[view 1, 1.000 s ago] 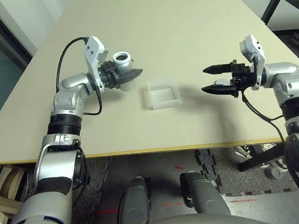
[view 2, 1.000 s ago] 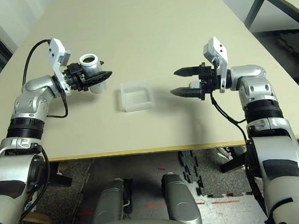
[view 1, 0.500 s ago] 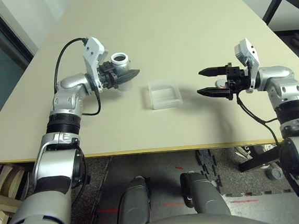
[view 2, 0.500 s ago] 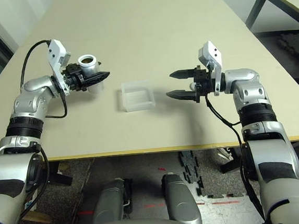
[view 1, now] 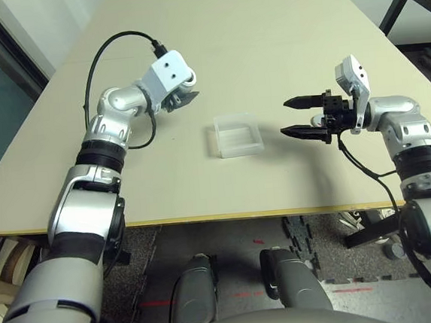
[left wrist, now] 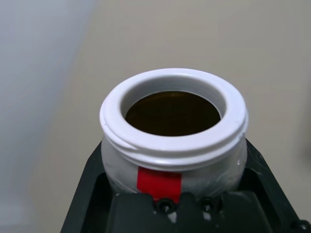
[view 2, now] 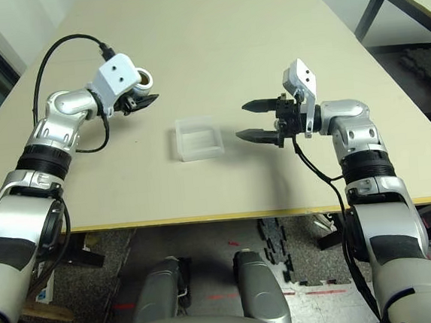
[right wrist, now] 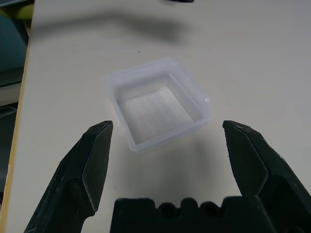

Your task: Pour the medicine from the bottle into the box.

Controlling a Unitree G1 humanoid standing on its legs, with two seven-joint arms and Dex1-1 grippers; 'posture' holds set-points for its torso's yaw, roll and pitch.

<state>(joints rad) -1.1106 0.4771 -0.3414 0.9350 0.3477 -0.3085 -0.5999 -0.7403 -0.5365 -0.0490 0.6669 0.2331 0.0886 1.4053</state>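
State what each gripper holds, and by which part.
The left gripper holds the uncapped bottle by its body, just below the white rim. The right gripper is open and holds nothing, facing the box.

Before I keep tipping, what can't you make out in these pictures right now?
- Medicine: left wrist view looks into the open bottle, but the inside is dark; no pill can be told.
- Bottle body: in the head views the left wrist's camera housing hides most of it.
- Box: clear; too little contrast to tell whether anything tiny lies inside.
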